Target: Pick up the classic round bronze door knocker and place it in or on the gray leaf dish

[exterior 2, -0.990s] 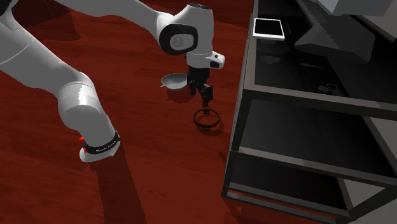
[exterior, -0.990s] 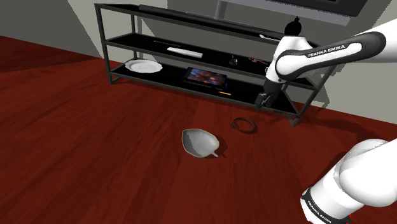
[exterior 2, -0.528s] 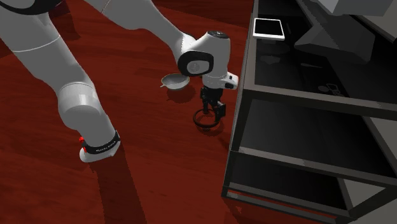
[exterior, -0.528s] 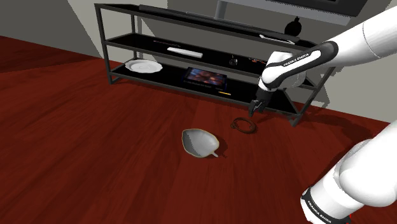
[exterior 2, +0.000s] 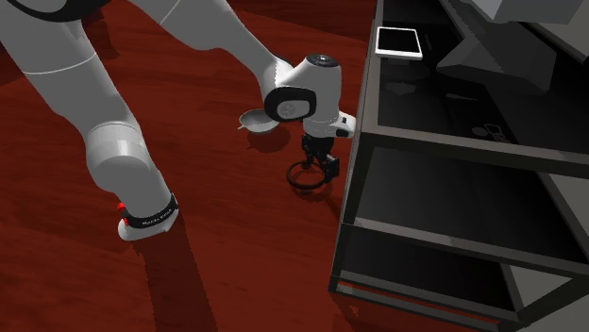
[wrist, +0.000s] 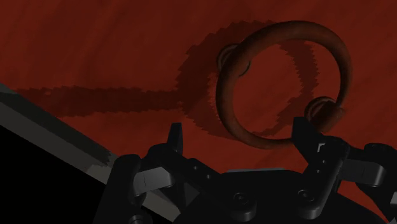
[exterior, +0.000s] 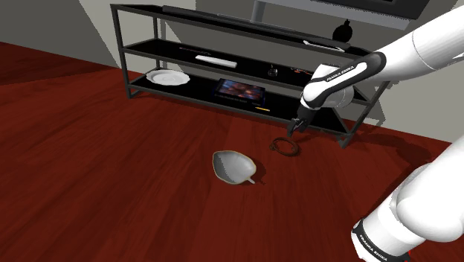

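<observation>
Wrist view looks straight down on the door knocker [wrist: 345, 63], a dark brown ring lying flat on the red-brown wooden floor [wrist: 95, 44], with a small round knob on its rim at two opposite spots. The gripper [wrist: 240, 133] is released: its two black fingers [wrist: 175, 137] stand well apart and clasp nothing. The part of the ring nearest the hand runs across the gap between the fingertips. One fingertip stands right at the ring beside one of the knobs; whether it touches the ring cannot be told. The ring's shadow and a long thin shadow fall on the floor beside it. A grey edge and a black area cut across the corner next to the other finger.

In the shoulder view the gripper [exterior: 296, 128] points down, low over the floor, at the side of the knocker [exterior: 273, 147] that faces the black shelf rack [exterior: 123, 52]. The knocker lies on the floor just in front of the rack's lowest shelf. The grey leaf-shaped dish [exterior: 233, 167] sits on the floor apart from the ring, toward the shoulder view's lower left, with nothing in it. A white plate [exterior: 166, 77] and a dark flat box [exterior: 239, 90] rest on the rack's bottom shelf.

In the second exterior view the gripper [exterior 2: 319, 168] hangs over the knocker [exterior 2: 293, 179] on its rack side, close to the rack's post [exterior 2: 359, 179]. The dish [exterior 2: 253, 121] shows beyond the arm's wrist, clear of the ring.
</observation>
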{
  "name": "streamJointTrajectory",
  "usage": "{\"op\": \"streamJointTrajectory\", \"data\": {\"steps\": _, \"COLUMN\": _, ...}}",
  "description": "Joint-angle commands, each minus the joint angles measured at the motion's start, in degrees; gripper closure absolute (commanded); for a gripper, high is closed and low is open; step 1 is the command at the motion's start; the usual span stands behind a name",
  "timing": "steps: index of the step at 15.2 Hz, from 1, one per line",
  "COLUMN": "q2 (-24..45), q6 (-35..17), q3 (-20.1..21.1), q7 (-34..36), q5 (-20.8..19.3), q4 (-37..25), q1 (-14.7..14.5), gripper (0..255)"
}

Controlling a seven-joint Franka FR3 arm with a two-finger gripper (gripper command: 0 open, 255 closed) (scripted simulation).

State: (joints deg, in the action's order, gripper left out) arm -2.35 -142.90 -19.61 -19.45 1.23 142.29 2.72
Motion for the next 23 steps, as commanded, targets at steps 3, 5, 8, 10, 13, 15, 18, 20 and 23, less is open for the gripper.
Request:
{"op": "streamJointTrajectory", "data": {"steps": 3, "q2": 4.8, "q6": -0.7, "q3": -0.1, "q7": -0.4, "q5": 0.4, "q4": -0.1, "q1": 0.0, "gripper": 0}}
{"op": "streamJointTrajectory", "data": {"steps": 5, "q2": 4.8, "q6": -0.7, "q3": -0.2, "q7": -0.4, "q5": 0.4, "q4": -0.1, "q1": -0.1, "gripper": 0}}
{"op": "streamJointTrajectory", "data": {"steps": 8, "q2": 4.8, "q6": -0.7, "q3": -0.1, "q7": -0.4, "q5": 0.4, "q4": -0.1, "q1": 0.0, "gripper": 0}}
{"op": "streamJointTrajectory", "data": {"steps": 10, "q2": 5.0, "q6": -1.0, "q3": -0.5, "q7": -1.2, "q5": 0.6, "q4": 0.1, "q1": 0.3, "gripper": 255}}
{"op": "streamJointTrajectory", "data": {"steps": 13, "q2": 5.1, "q6": -1.1, "q3": -0.5, "q7": -1.4, "q5": 0.7, "q4": 0.0, "q1": 0.4, "gripper": 255}}
{"op": "streamJointTrajectory", "data": {"steps": 15, "q2": 5.1, "q6": -1.1, "q3": -0.6, "q7": -1.5, "q5": 0.7, "q4": 0.0, "q1": 0.4, "gripper": 255}}
{"op": "streamJointTrajectory", "data": {"steps": 18, "q2": 4.8, "q6": -0.7, "q3": -0.2, "q7": -0.4, "q5": 0.4, "q4": -0.1, "q1": -0.1, "gripper": 255}}
{"op": "streamJointTrajectory", "data": {"steps": 20, "q2": 3.3, "q6": 0.9, "q3": -0.3, "q7": 0.2, "q5": -0.5, "q4": -0.4, "q1": -0.1, "gripper": 255}}
{"op": "streamJointTrajectory", "data": {"steps": 23, "q2": 1.3, "q6": 3.4, "q3": -0.3, "q7": 1.1, "q5": -1.6, "q4": -0.9, "q1": -0.1, "gripper": 255}}
